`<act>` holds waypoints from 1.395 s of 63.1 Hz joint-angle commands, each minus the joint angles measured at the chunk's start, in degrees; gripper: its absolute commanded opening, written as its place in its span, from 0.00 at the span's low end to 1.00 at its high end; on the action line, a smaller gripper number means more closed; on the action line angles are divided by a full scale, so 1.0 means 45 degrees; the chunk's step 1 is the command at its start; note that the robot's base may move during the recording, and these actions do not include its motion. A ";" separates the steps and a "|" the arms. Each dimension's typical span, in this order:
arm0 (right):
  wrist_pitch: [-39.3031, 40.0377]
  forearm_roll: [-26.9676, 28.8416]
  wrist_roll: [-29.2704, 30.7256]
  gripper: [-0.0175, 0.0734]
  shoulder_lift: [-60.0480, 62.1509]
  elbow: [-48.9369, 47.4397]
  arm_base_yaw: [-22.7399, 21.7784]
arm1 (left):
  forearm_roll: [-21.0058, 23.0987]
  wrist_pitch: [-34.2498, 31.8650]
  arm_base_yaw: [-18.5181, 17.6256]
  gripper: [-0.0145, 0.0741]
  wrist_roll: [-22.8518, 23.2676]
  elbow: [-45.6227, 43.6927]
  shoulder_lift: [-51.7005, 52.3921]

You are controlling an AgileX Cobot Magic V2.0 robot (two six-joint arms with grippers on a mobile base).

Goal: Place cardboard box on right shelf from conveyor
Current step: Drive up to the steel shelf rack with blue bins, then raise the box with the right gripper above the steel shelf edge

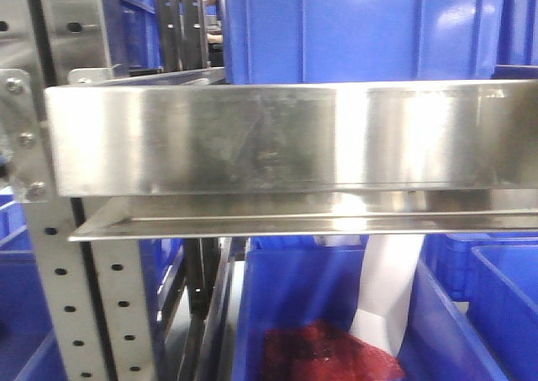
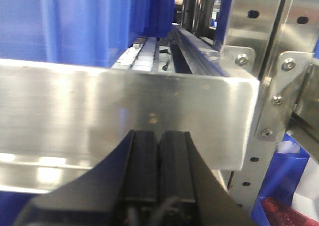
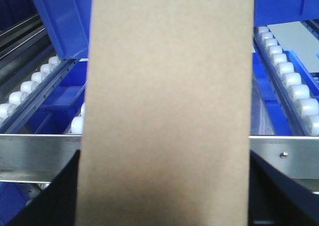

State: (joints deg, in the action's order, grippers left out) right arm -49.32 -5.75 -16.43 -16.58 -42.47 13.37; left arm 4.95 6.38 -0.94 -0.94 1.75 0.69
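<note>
While front shows shelf [image 1: 286, 137], right wrist, box [image 3: 167, 111]

Left gripper [image 2: 158, 138]: 2 black pads [image 2: 142, 166] pressed flat together. Right gripper [image 3: 164, 206]: 2 dark fingers [image 3: 281, 193] spread, clamped on the cardboard box [image 3: 167, 86].

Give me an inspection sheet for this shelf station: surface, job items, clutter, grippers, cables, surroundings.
Surface: shelf lip, shiny steel; white roller tracks behind it.
Job's things: cardboard box fills the right wrist view, hiding the lip's middle; roller conveyor tracks seen on both sides.
Clutter: red bundle in a lower blue bin, white strip beside it.
Grippers: left gripper jaws shut, empty, facing the lip; right gripper jaws flank the box.
Cables: nothing seen.
Surroundings: blue bins on the shelf, perforated uprights.
</note>
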 commanded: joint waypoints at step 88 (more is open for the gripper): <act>0.2800 -0.1005 0.5007 0.45 -0.5793 -0.4424 0.1188 | 0.0060 -0.1067 -0.0069 0.03 0.0064 -0.0036 0.0157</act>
State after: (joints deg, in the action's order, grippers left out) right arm -42.60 -8.00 -1.64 -36.31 -55.76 17.59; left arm 4.95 6.38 -0.94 -0.94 1.75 0.69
